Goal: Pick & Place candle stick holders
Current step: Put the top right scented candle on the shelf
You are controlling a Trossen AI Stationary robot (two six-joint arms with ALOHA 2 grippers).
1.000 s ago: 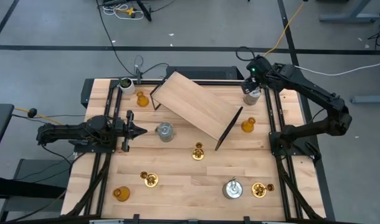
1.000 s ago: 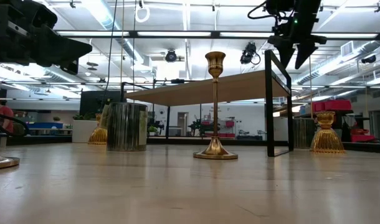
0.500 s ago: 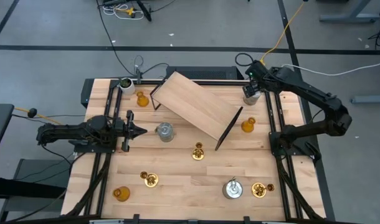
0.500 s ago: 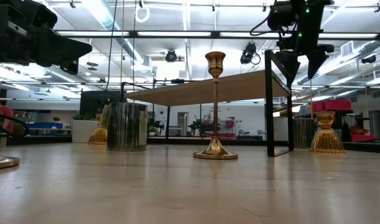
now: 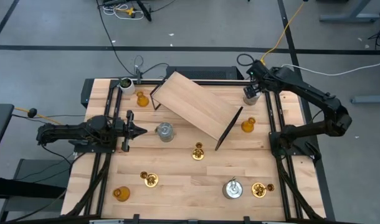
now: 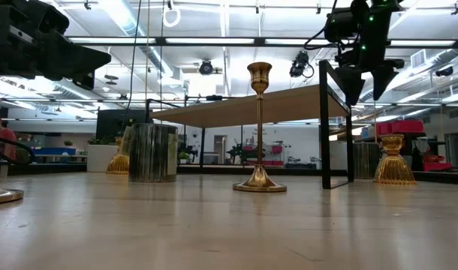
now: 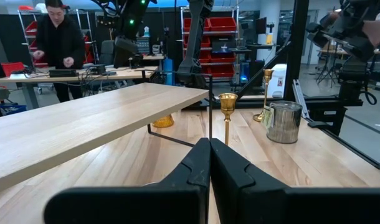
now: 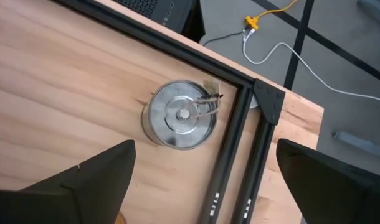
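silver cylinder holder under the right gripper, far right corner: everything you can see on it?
The silver-grey metal cylinder candle holder is squat and round, with a shiny flat top, concentric rings and a small central socket. A thin wick-like wisp lies across its top toward the rim. It stands upright on the wooden table, close beside the black frame rail near the far right corner; contact with the rail is unclear. The right gripper hangs above it, fingers wide open, not touching it.

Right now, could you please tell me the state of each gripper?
Left gripper: shut, holding nothing.
Right gripper: open, holding nothing, above the silver-grey cylinder holder.
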